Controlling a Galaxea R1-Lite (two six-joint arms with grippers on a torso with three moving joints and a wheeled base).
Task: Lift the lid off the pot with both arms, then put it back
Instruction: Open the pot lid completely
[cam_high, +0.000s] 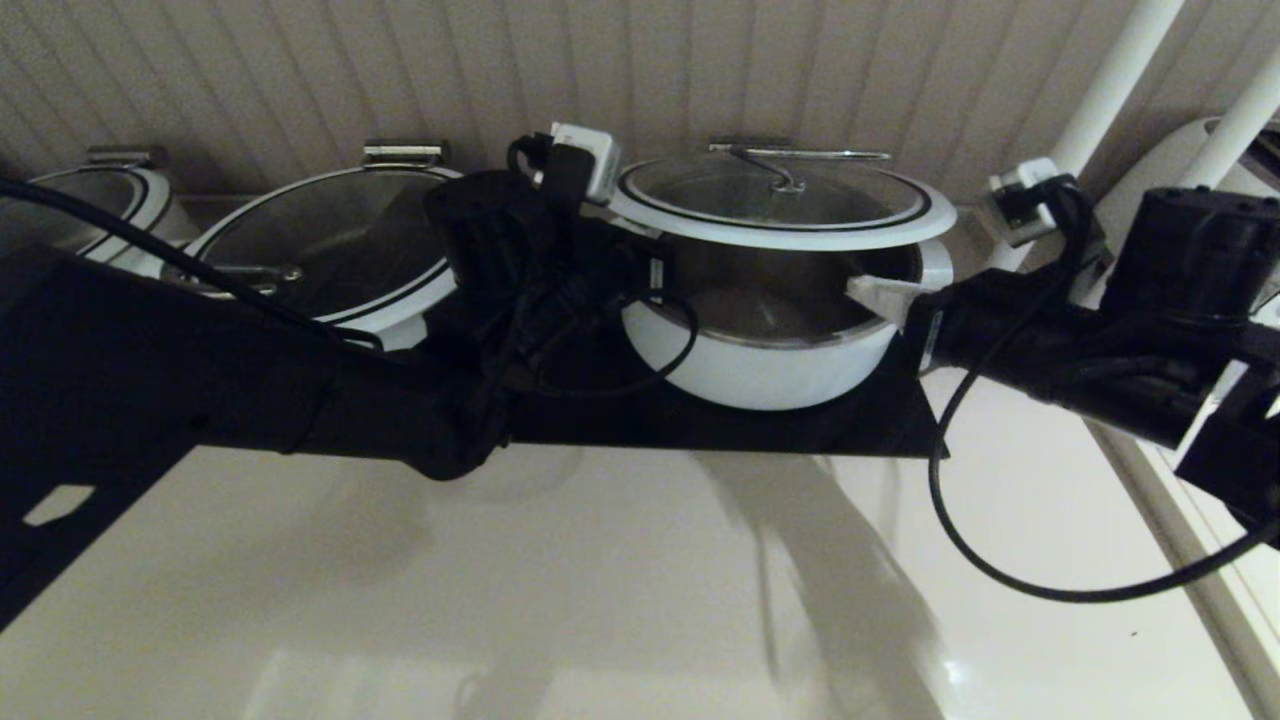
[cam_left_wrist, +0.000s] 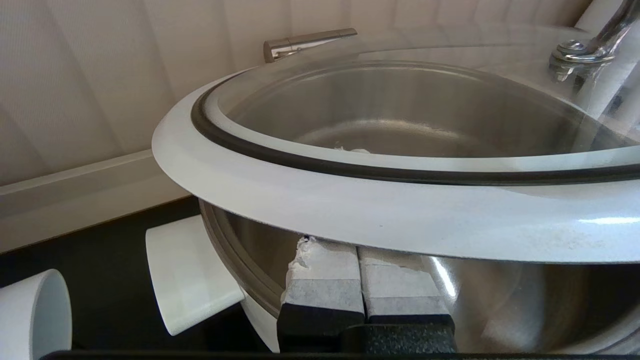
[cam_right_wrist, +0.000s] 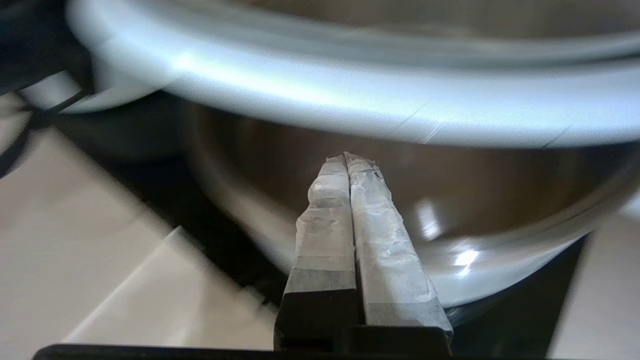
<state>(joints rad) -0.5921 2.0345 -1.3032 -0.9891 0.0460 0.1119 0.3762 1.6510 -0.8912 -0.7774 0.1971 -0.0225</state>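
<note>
The lid (cam_high: 780, 205), glass with a wide white rim and a steel bar handle, is raised above the pot (cam_high: 760, 370), and the steel bowl shows in the gap beneath. My left gripper (cam_high: 650, 265) is at the pot's left side. In the left wrist view it (cam_left_wrist: 357, 250) is shut, with its tips pressed up under the lid's white rim (cam_left_wrist: 350, 210). My right gripper (cam_high: 880, 293) is at the pot's right side, shut and empty. In the right wrist view its tips (cam_right_wrist: 346, 157) sit a little below the rim (cam_right_wrist: 350, 105), in front of the bowl (cam_right_wrist: 500, 200).
A like pot with a loop-handled lid (cam_high: 320, 250) stands just left, and a third (cam_high: 90, 200) is at the far left. All sit on a black mat (cam_high: 800, 430) against a ribbed wall. White poles (cam_high: 1110, 90) rise at the right. Pale counter (cam_high: 640, 600) lies in front.
</note>
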